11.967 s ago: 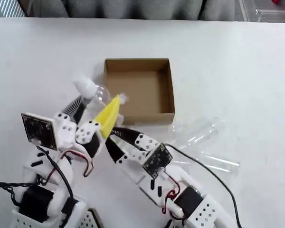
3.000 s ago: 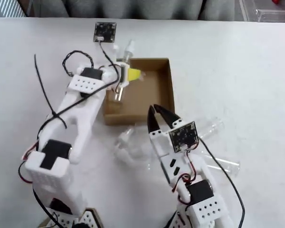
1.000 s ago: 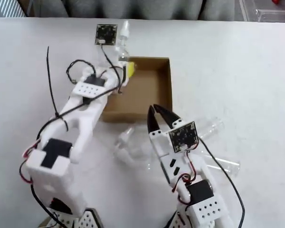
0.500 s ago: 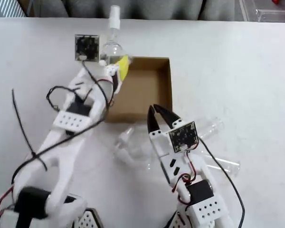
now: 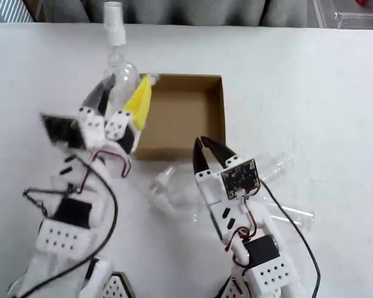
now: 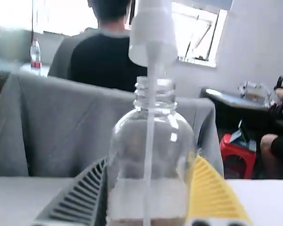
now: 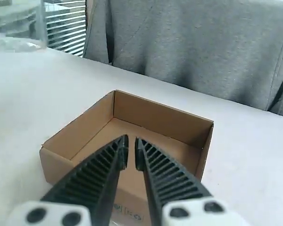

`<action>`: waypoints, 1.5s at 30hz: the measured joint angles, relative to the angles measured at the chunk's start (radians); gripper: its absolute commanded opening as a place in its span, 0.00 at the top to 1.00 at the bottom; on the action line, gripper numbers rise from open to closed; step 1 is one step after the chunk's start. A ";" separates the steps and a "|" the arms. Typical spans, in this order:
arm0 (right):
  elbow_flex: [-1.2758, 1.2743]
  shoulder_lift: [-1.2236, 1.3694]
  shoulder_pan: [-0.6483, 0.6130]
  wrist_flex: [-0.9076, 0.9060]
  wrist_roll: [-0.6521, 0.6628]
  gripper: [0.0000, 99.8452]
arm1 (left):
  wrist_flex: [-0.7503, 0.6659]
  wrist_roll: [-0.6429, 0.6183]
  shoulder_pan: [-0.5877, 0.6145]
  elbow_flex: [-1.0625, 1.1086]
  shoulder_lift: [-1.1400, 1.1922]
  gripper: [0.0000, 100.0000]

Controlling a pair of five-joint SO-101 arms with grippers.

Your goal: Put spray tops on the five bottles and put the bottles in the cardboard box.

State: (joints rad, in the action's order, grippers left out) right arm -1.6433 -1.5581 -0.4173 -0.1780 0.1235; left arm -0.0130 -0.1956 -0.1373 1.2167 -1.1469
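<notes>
Cardboard box (image 5: 186,118) (image 7: 160,120): open-topped, on the white table (image 5: 311,93), in front of both arms.

Left arm: its left gripper (image 5: 125,84) (image 6: 148,197), one grey finger and one yellow, is raised just beside the box's left wall and clamped around the body of a bottle.

Right arm: its right gripper (image 5: 200,143) (image 7: 131,141), black-fingered, is at the box's near wall and points into the box. The jaws are drawn together to a thin slit with nothing between them.

Held bottle (image 5: 123,77) (image 6: 151,155): clear, lifted off the table, gripped low on its body, neck end toward the table's far edge.

Loose bottles: clear, lying on their sides on the table. One (image 5: 171,186) is just before the box's near wall, to the left of the right arm. Others (image 5: 270,167) are to the right of that arm.

Spray top (image 5: 115,25) (image 6: 152,30): white, its tube down inside the held bottle, its head standing above the threaded neck.
</notes>
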 measured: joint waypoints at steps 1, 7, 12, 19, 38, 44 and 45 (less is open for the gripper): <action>0.000 0.000 0.005 0.008 0.000 0.98 | 0.000 0.000 0.000 0.028 -0.060 0.98; 0.144 0.000 0.095 0.009 0.000 0.98 | 0.021 0.000 0.000 0.123 -0.281 0.98; 0.351 0.000 0.149 -0.077 0.000 0.98 | 0.078 0.000 0.000 0.126 -0.351 0.98; 0.620 -0.020 0.152 -0.359 0.000 0.98 | 0.109 0.000 0.000 0.126 -0.364 0.98; 0.577 -0.061 -0.226 -0.798 0.126 0.98 | 0.535 -0.051 -0.052 -0.239 0.035 0.98; 0.450 -0.230 -0.408 -0.790 0.138 0.98 | 0.623 -0.158 -0.051 -0.298 0.043 0.98; 0.428 -0.235 -0.439 -0.773 0.138 0.98 | 0.632 -0.161 -0.051 -0.298 0.043 0.98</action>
State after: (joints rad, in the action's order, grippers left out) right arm -1.2152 -1.7929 -0.8562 -0.9513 0.2616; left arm 0.6191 -0.3567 -0.1880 0.9191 -1.1040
